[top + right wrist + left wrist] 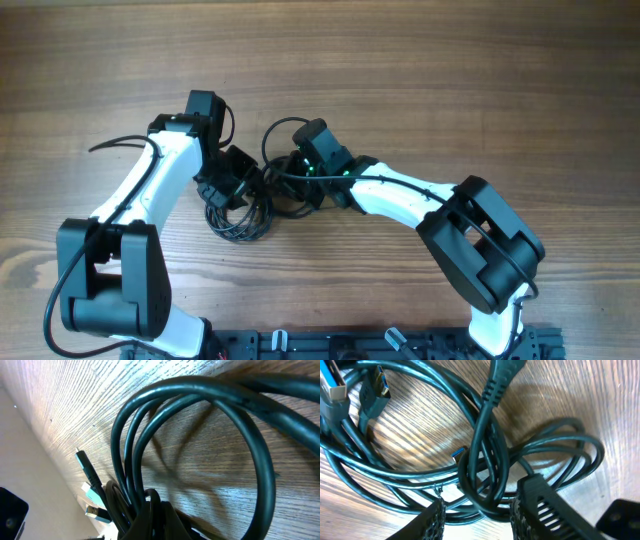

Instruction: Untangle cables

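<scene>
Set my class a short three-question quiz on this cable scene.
1. True or false: the left gripper is clamped shut.
2. The table is: A wood, B glass, C metal.
3. Fill in: the plug among the cables has a ____ insert.
Key: 1 false, its jaws stand apart; 2 A; 3 blue.

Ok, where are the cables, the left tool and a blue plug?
cables (232, 232): overhead view, on the loose lower loops.
left tool (478, 510): left wrist view, midway between its fingertips.
blue plug (381, 384): left wrist view, on its blue tip.
</scene>
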